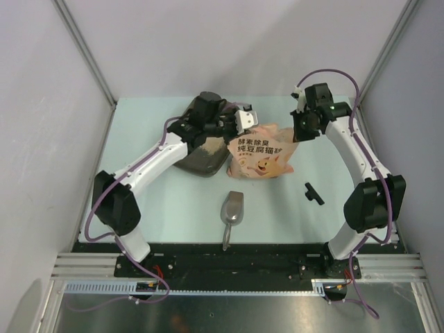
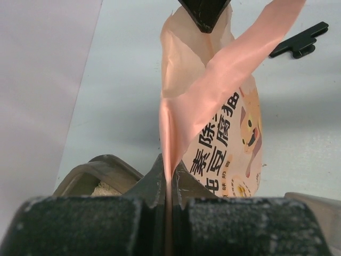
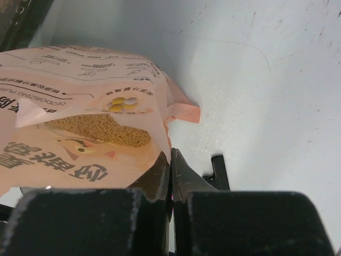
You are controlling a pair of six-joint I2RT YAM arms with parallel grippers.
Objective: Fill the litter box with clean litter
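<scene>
The pale mint-green table top (image 1: 173, 208) takes up most of the space between the white walls, with both arms reaching out over its far half. The left arm (image 1: 149, 163) slants across the dark grey-brown shallow plastic litter box (image 1: 201, 163), which sits left of centre towards the back and is largely covered by that arm. The right arm (image 1: 354, 146) bends in from the other side.

Just to the right of the litter box, against its rim, is the salmon-pink plastic bag printed with a cartoon cat and Chinese characters (image 1: 260, 158). It is stretched between the two grippers. The left gripper (image 1: 244, 119) pinches the bag's upper left edge, and its wrist camera shows the fingers squeezed together with only the thin pink film between them. The right gripper (image 1: 300, 132) has its fingers pressed tight on the bag's upper right corner in the same way. From where I stand I can't tell whether the bag's bottom rests on the table.

Nearer the arm bases, a grey metal scoop (image 1: 233, 210) lies flat with its handle pointing toward the front edge. A small black plastic clip (image 1: 313, 193) lies to the right, well apart from the bag.

A little pale beige clean litter (image 2: 104, 188) shows inside the litter box's rim, seen from the left wrist.
</scene>
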